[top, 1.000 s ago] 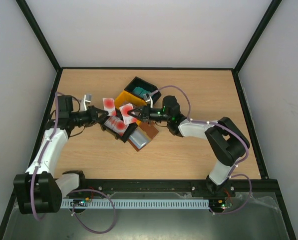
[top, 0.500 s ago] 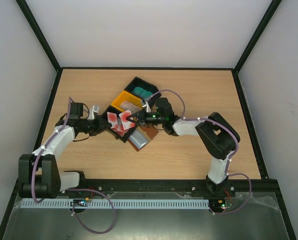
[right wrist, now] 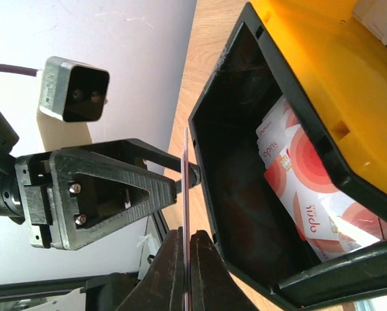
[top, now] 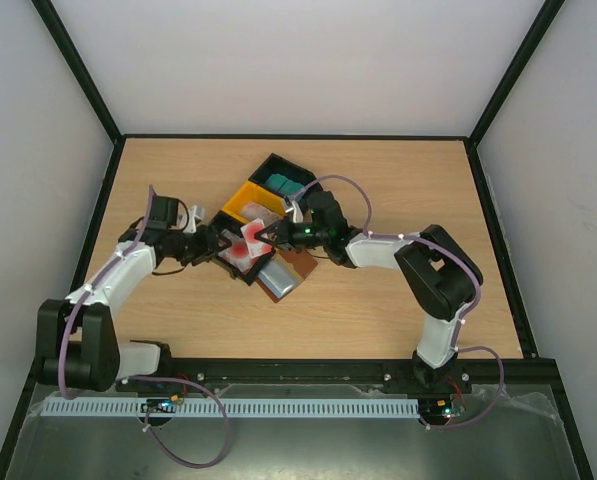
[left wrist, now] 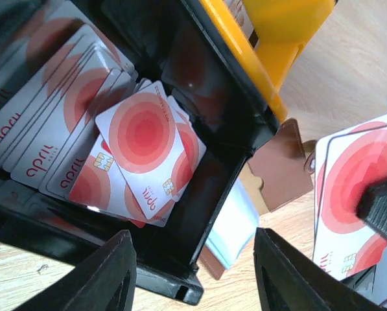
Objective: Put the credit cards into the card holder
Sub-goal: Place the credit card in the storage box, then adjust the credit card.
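Note:
My right gripper (right wrist: pixel 188 232) is shut on a white and red credit card (right wrist: pixel 187 175), seen edge-on here and flat-on in the left wrist view (left wrist: pixel 349 194). It holds the card over a black bin (top: pixel 240 268) that contains several more white and red credit cards (left wrist: pixel 135 133). My left gripper (left wrist: pixel 194 234) is open with nothing between its fingers, right over that bin's near corner, facing the right gripper (top: pixel 268 234). The brown card holder (left wrist: pixel 281 172) lies on the table beside the bin, part of it hidden under the bin's wall.
A yellow bin (top: pixel 250 200) adjoins the black one. Behind it, another black bin (top: pixel 283 180) holds teal cards. The wooden table (top: pixel 398 300) is framed by black rails, with white walls to either side.
My left gripper moved lower over the black bin and opened, no longer holding its card. The right gripper moved lower, still shut on its card.

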`<act>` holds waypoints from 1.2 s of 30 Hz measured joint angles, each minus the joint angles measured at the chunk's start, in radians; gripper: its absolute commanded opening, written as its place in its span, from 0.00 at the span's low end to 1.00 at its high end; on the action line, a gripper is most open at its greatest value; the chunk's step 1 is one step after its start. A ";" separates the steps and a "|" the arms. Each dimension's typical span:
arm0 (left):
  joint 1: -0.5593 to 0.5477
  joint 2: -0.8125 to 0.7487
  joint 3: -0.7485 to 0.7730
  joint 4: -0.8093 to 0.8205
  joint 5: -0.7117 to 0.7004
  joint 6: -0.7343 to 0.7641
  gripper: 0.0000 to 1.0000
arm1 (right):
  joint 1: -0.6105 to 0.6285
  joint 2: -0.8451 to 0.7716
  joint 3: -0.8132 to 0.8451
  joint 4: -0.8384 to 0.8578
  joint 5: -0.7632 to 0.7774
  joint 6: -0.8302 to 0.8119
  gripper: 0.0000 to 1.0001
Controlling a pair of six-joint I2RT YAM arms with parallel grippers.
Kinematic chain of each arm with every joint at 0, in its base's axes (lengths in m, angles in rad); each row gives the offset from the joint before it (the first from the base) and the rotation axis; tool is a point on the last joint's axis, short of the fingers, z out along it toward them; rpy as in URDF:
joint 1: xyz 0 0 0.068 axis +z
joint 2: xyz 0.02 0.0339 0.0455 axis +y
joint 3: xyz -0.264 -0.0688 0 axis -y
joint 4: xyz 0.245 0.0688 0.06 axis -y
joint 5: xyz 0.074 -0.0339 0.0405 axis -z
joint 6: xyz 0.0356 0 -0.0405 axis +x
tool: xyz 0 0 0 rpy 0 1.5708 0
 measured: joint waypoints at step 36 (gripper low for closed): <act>-0.041 -0.272 -0.038 0.438 0.301 -0.399 0.03 | 0.019 -0.161 -0.013 0.147 -0.097 0.198 0.27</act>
